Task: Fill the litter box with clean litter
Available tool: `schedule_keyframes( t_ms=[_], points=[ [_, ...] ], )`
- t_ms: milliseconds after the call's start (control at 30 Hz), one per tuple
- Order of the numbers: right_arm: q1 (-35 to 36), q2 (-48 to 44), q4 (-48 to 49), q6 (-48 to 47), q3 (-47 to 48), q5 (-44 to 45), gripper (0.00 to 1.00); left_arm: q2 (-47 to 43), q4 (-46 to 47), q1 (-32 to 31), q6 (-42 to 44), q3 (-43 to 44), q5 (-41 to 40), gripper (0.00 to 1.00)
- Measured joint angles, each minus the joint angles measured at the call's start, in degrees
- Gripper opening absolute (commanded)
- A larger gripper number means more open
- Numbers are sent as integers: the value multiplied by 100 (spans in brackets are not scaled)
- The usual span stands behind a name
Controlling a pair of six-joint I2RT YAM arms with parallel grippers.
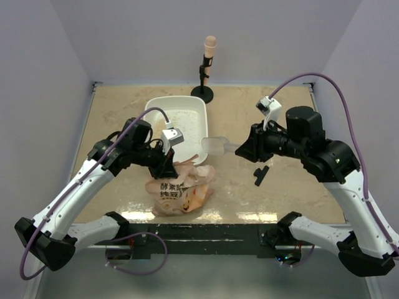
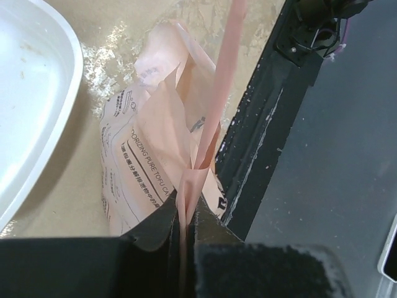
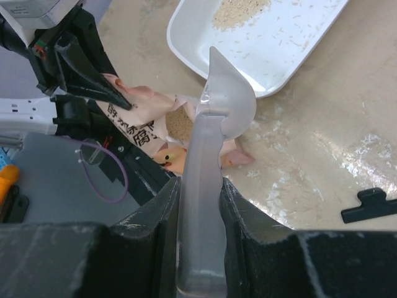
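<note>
Bag (image 1: 181,190) sits just beside the near rim of the litter box (image 1: 161,118), with the left gripper (image 2: 186,218) pinched on the bag's top edge, so bag and arm block the near-left approach. Right gripper (image 3: 200,186) and its scoop (image 3: 226,102) occupy the box's near-right corner, and a black clip (image 1: 261,175) lies on the table (image 1: 293,112) just on the near side of it. A stand (image 1: 204,78) crowds the box's far-right corner; the far-right tabletop and the box's far-left side are open.
</note>
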Motion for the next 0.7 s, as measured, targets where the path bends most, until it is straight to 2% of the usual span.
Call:
schedule_keyframes(
  t_ms=[367, 700],
  points=[
    [0, 114, -769, 221, 608, -216, 0, 221, -483, -815, 520, 868, -1582, 0],
    [0, 304, -1244, 234, 951, -299, 0, -39, -798, -927, 1021, 1115, -2050, 0]
  ],
)
